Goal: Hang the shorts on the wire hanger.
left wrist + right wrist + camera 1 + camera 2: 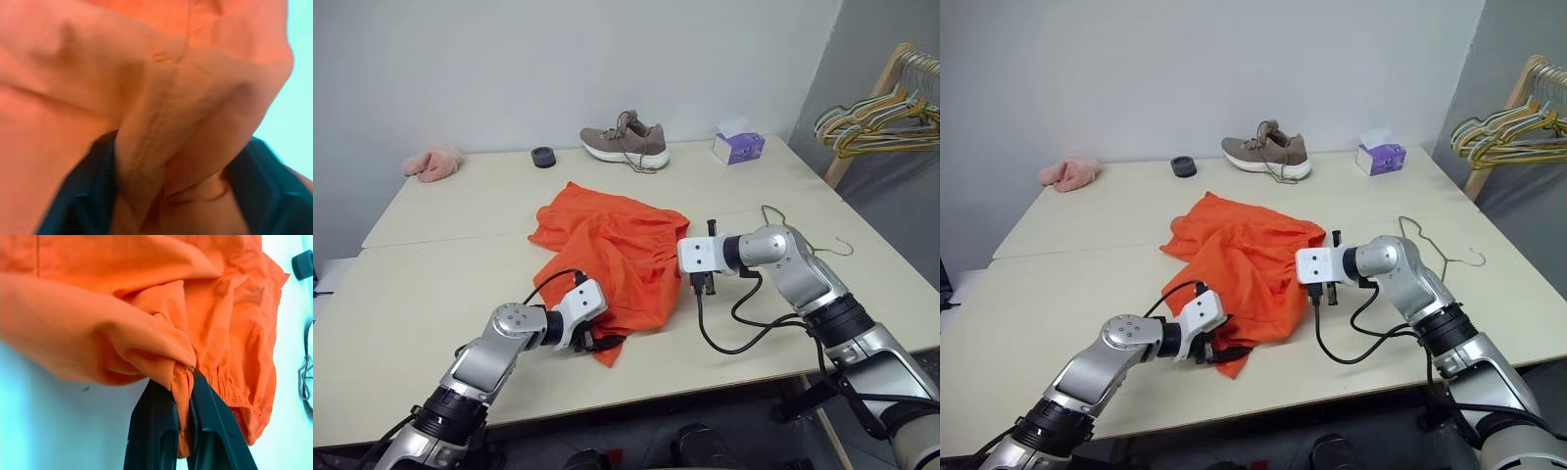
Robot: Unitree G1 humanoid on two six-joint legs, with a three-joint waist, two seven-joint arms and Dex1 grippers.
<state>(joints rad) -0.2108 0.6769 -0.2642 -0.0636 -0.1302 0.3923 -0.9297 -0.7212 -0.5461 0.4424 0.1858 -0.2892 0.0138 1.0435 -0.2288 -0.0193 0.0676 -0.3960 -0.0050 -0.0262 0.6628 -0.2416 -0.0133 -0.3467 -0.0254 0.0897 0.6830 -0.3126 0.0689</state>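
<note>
The orange shorts [607, 245] lie crumpled in the middle of the table. My right gripper [183, 377] is shut on a fold at their right edge, by the gathered waistband, and holds that fold a little off the table. My left gripper [599, 343] is at the near corner of the shorts. It is open, and a bunched fold of the fabric sits between its black fingers [83, 200]. The wire hanger [842, 251] lies flat on the table to the right, behind my right arm.
Along the far edge of the table [431, 284] are a pink cloth [433, 162], a small black round thing [543, 157], a brown shoe [626, 142] and a purple tissue box [737, 147]. Coloured hangers [881, 122] hang on a wooden rack at the far right.
</note>
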